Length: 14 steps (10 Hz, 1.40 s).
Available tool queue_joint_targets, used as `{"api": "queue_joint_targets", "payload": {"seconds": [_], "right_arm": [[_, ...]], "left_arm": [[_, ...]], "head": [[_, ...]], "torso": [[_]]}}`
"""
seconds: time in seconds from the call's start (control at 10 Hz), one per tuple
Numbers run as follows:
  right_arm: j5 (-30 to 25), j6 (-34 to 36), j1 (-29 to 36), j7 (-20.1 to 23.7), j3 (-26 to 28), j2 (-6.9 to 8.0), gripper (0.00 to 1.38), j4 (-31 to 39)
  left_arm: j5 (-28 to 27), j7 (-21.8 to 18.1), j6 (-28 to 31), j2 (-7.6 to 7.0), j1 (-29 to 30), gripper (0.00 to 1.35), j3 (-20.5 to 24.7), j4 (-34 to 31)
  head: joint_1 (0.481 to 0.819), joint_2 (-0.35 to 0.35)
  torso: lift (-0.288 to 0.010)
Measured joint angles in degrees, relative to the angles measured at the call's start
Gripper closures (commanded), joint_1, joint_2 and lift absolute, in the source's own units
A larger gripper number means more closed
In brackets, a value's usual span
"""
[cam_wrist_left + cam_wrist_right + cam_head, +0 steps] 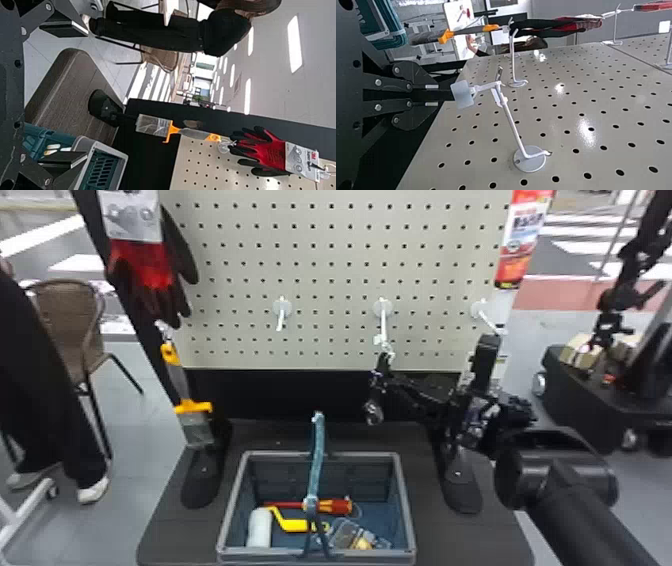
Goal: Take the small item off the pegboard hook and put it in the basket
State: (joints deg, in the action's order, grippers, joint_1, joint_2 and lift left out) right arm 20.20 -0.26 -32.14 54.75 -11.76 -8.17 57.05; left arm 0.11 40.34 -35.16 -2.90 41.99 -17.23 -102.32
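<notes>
My right gripper [384, 362] is up at the middle hook [383, 315] of the pegboard. In the right wrist view the small item [462, 94], a pale square tag on a white hanger, hangs on the hook [512, 122]. My right gripper [445, 95] has its fingers together at the tag's lower end and looks shut on it. The grey basket [407, 502] stands on the dark base below the board. In the left wrist view my left gripper [69, 95] is open with nothing held, the basket [121, 156] beyond one finger.
Two other hooks [281, 312] flank the middle one. A scraper [186, 390] and gloves [150, 275] hang at the left, a red package [522, 245] at the right. The basket's raised handle [317, 455] stands over a screwdriver [335, 506] and a roller [260, 527].
</notes>
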Motion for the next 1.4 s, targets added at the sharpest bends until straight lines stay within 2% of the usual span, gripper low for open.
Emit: {"api": "queue_joint_targets", "payload": {"seconds": [0.7,1.1,1.4], "right_arm": [[0.2,-0.2,0.5,0.0,0.0,0.0,1.24,1.2],[0.3,0.4,2.4,-0.6,0.3,-0.24,1.24,5.0],[0.9,0.8,6.1,-2.4,1.7,-0.6,1.24,11.4]], "left_arm": [[0.2,0.0,-0.1,0.0,0.1,0.21,0.0,0.1],[0.3,0.0,-0.2,-0.05,0.2,0.21,0.1,0.1],[0.3,0.0,-0.2,-0.09,0.2,0.21,0.0,0.1]], "head": [[0.549,0.0],[0.549,0.0],[0.549,0.0]], "torso": [[-0.1],[-0.1],[-0.1]]}}
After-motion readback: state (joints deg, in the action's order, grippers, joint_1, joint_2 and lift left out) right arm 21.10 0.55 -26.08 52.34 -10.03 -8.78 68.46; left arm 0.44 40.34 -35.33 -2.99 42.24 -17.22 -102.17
